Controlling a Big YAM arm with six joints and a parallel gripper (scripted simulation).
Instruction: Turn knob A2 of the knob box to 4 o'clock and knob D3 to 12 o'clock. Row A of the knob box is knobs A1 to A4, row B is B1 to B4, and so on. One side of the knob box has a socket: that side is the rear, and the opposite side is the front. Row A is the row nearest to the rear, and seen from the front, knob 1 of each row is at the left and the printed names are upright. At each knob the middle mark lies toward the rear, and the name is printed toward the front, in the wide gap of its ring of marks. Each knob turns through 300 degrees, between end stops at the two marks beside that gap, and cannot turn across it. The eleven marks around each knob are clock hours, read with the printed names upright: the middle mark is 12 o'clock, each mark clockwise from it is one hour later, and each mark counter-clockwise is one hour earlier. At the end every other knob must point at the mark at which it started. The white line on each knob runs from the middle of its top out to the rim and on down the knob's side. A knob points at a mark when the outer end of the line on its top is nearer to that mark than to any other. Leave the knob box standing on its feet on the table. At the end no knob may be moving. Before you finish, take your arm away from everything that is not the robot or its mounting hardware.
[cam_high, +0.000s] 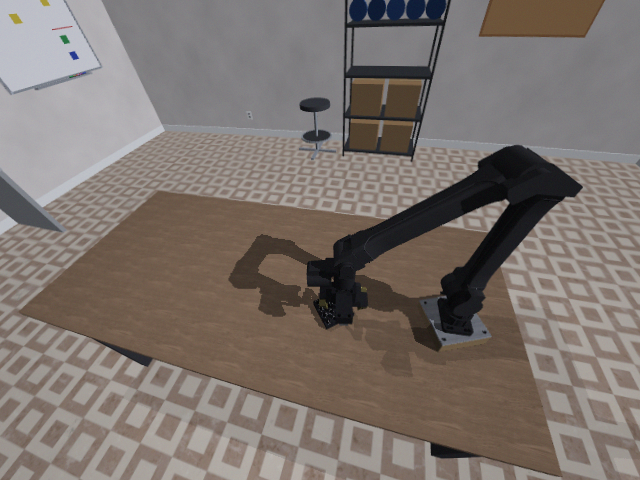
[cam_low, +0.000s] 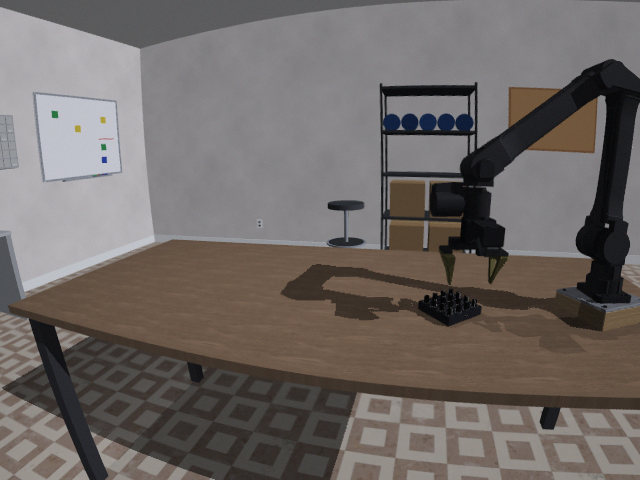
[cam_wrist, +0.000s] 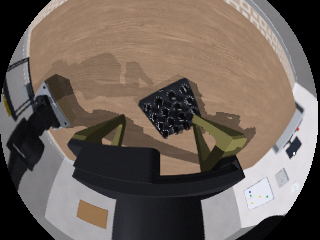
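- The end effector (cam_low: 470, 283) (cam_wrist: 159, 118) is spread wide, its two fingers (cam_low: 449, 266) well apart with nothing between them; they are olive-yellow and point down.
- In the exterior view the fingertips hang above the level of the knob box (cam_high: 327, 314) (cam_low: 445, 310) (cam_wrist: 169, 111), apart from it.
- In the wrist view one fingertip overlaps an edge of the knob box, while the other appears off to the side of it.
- The knob box, the task's thing, is black and stands upright on the counter (cam_high: 170, 279) (cam_low: 232, 310) (cam_wrist: 165, 40), with its rows of small black knobs facing up.
- White marks show around the knobs, but the printed names and the mark each line points at are too small to tell, so the settings of A2 and D3 cannot be read.
- In the top view the wrist of the arm (cam_high: 429, 211) (cam_low: 542, 121) hides part of the knob box.
- The black arm rises from its base plate (cam_high: 478, 333) (cam_low: 568, 294) (cam_wrist: 64, 117), which lies on a wooden block near the knob box, to the right of it in the top and exterior views.
- The arm's shadow falls on the counter around the knob box, with a large bent part to the left of it in the exterior view.
- Beyond the knob box, past the counter's far edge, stand a round stool (cam_high: 314, 104) (cam_low: 345, 205) and a shelf rack (cam_high: 395, 71) (cam_low: 429, 89) that carries blue round things and brown boxes.
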